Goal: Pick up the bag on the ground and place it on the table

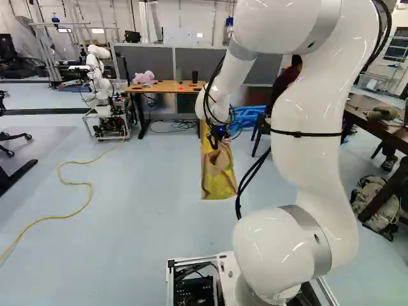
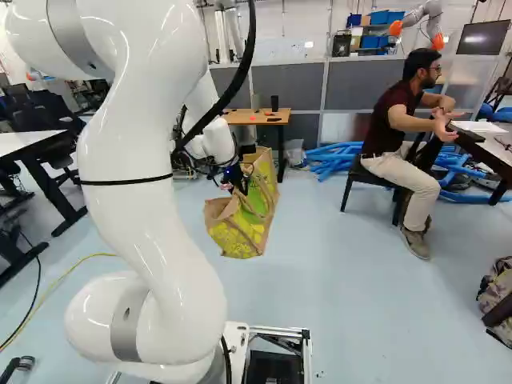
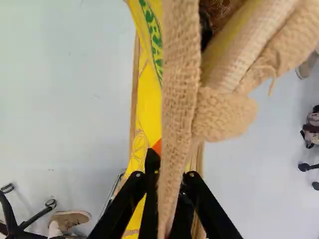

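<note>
The claw [image 3: 172,168] pinches a coarse cloth handle [image 3: 178,89], a sensible hold, unlikely to slip. Beneath it is the bag [image 2: 241,226], soft-sided and probably light, apt to swing or fold; it hangs clear of the floor [image 2: 344,280].

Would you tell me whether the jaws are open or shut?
Shut on the strap of the bag: the wrist view shows it between the jaws, touching both.
</note>
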